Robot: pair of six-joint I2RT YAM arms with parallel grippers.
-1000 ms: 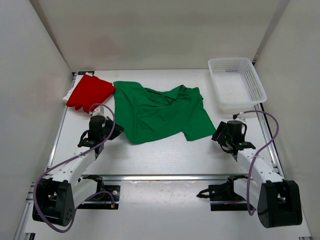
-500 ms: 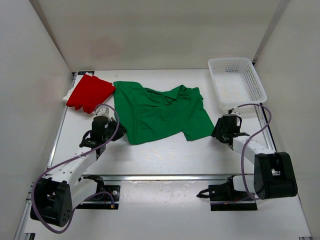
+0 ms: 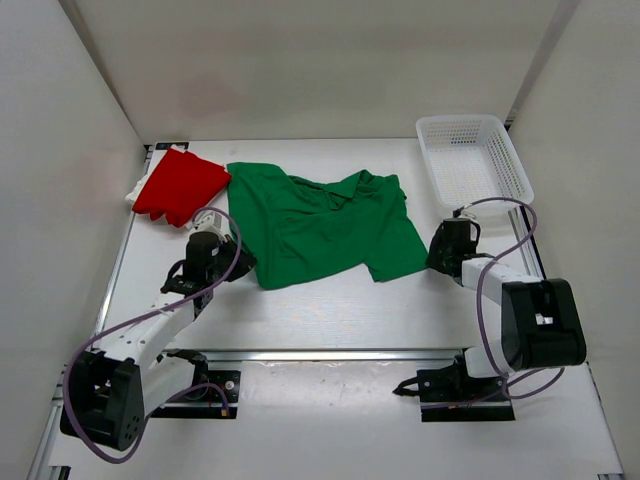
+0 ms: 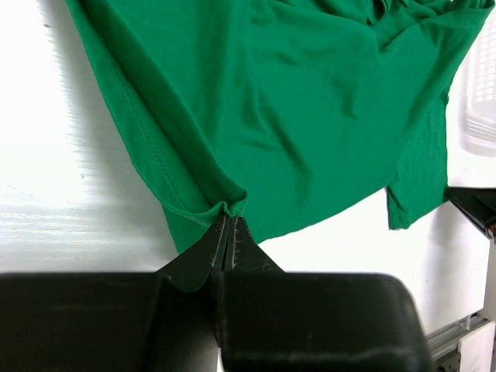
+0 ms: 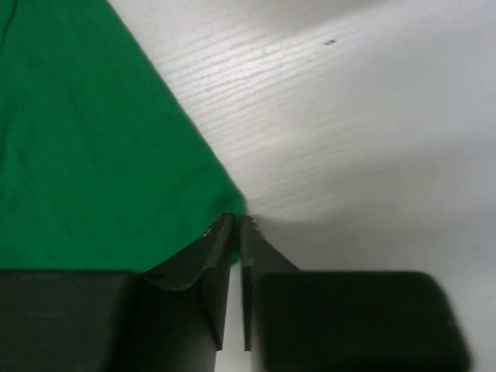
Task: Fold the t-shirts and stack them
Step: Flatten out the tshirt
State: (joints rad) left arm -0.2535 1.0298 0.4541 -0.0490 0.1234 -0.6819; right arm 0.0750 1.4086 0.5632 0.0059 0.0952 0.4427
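The green t-shirt (image 3: 320,225) lies spread and wrinkled across the middle of the table. My left gripper (image 3: 245,263) is shut on its near left hem corner; in the left wrist view the bunched hem (image 4: 229,206) sits pinched at my left gripper (image 4: 229,219). My right gripper (image 3: 432,256) is at the shirt's near right corner. In the right wrist view a sliver of the green t-shirt (image 5: 85,139) shows between the nearly closed jaws of my right gripper (image 5: 238,222). The red t-shirt (image 3: 180,185) lies folded at the far left on the cream-white t-shirt (image 3: 134,191).
A white mesh basket (image 3: 520,172) stands at the far right of the table, just beyond the right arm; its edge (image 4: 479,93) shows in the left wrist view. White walls close the table in on the left, back and right.
The right arm has reached forward to the green t-shirt's near right corner and its jaws have closed on it. The left gripper has crept slightly right, still holding the hem.
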